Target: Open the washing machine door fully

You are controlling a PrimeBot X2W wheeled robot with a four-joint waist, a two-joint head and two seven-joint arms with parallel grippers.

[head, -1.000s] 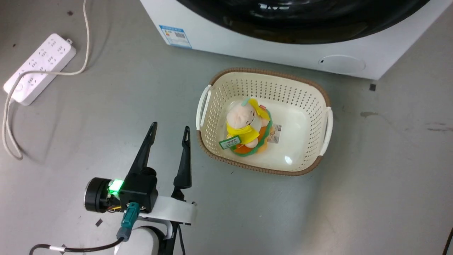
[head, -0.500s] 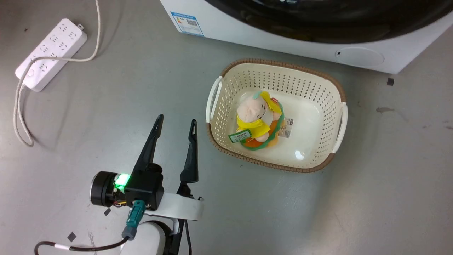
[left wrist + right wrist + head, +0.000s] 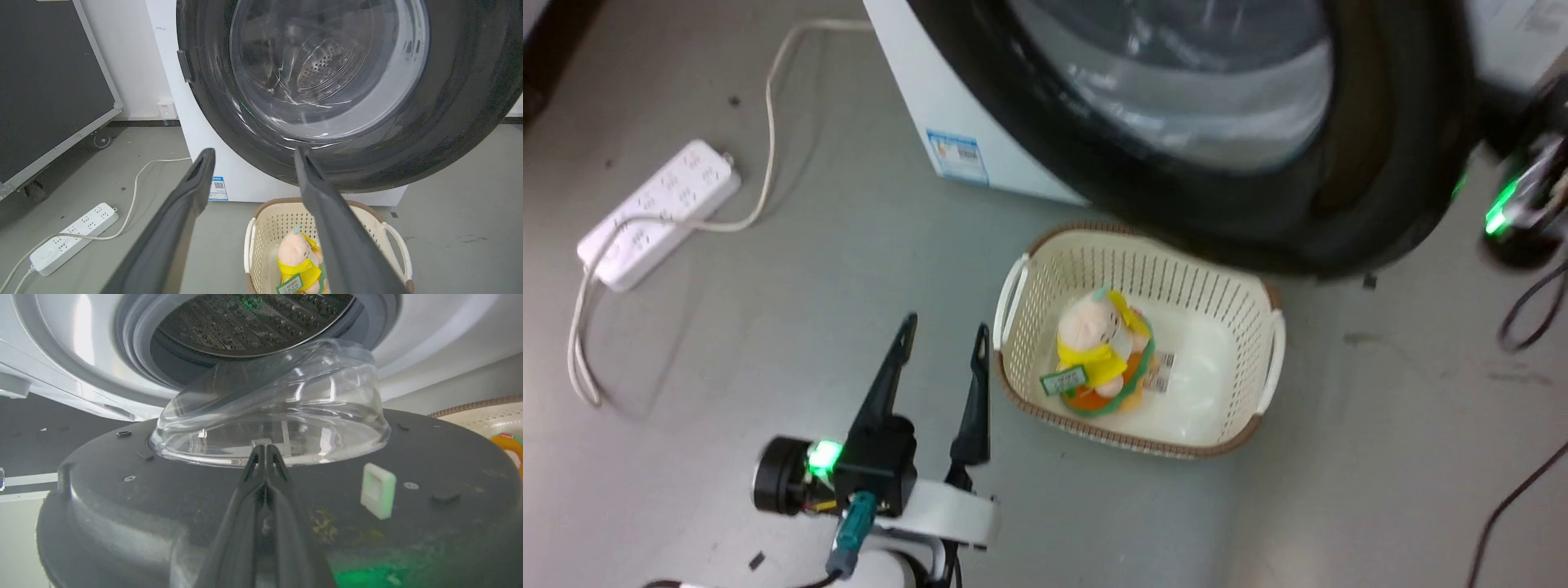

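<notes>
The washing machine (image 3: 907, 90) is a white box at the top of the head view. Its door (image 3: 1380, 163), a glossy black disc with a clear glass bowl (image 3: 1176, 90), stands swung out from the front. The hinge tab (image 3: 184, 65) sits at the door's (image 3: 449, 102) left rim. My right gripper (image 3: 264, 448) is shut and holds nothing. Its tips rest on the door's inner face (image 3: 122, 506), at the foot of the bowl (image 3: 278, 412), below the steel drum (image 3: 253, 318). Low over the floor, my left gripper (image 3: 945, 324) is open and empty.
A cream basket (image 3: 1013, 294) holding a plush toy (image 3: 1098, 355) sits on the floor under the door's lower rim. A white power strip (image 3: 658, 212) with its cord lies at the left. My right wrist (image 3: 1515, 212), lit green, hangs beyond the door's right rim.
The head camera has shifted. The door now stands out from the machine's front, hiding the round flap, and my right wrist has come into view at the right. The left gripper stays open.
</notes>
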